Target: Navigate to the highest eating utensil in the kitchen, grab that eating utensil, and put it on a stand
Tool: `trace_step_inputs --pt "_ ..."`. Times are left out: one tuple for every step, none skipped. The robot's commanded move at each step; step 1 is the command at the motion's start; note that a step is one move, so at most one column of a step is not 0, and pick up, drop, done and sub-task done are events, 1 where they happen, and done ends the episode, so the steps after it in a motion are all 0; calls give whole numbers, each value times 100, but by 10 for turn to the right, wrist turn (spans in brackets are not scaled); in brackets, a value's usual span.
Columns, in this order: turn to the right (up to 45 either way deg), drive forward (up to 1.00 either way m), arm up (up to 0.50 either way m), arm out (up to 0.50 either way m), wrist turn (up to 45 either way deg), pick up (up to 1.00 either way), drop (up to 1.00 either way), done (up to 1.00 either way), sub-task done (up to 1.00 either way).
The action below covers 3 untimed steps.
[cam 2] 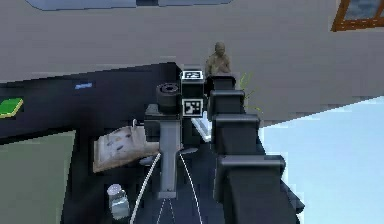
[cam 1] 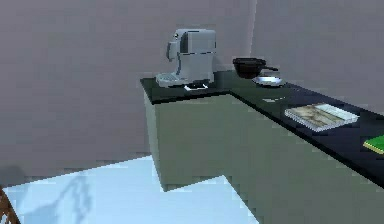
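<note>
A small pale flat thing (cam 1: 270, 99) lies on the dark L-shaped countertop (cam 1: 250, 100), just in front of a grey plate (cam 1: 268, 81); it is too small to tell whether it is a utensil. In the arm side view the arm's dark bar (cam 2: 240, 150) reaches over the dark countertop (cam 2: 60, 110). At its end stand two white marker squares (cam 2: 192, 90). Left of them is the gripper (cam 2: 170, 190), whose thin fingers (cam 2: 157, 180) run down the picture over the counter beside an open book (cam 2: 120, 148). I cannot tell whether it holds anything.
A grey coffee machine (cam 1: 190, 58) stands on the counter's corner, with a black pan (cam 1: 250, 66) behind the plate. An open book (cam 1: 320, 115) and a green item (cam 1: 375, 145) lie nearer. A small white shaker (cam 2: 118, 200), a green item (cam 2: 10, 107) and a statuette (cam 2: 218, 60) show to the side. Pale floor (cam 1: 110, 195) is free.
</note>
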Motion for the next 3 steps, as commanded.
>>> trace_step_inputs --pt "0 0 0 0 450 0 0 0 0" --pt "0 0 0 0 450 0 0 0 0" --pt "0 0 0 0 450 0 0 0 0"
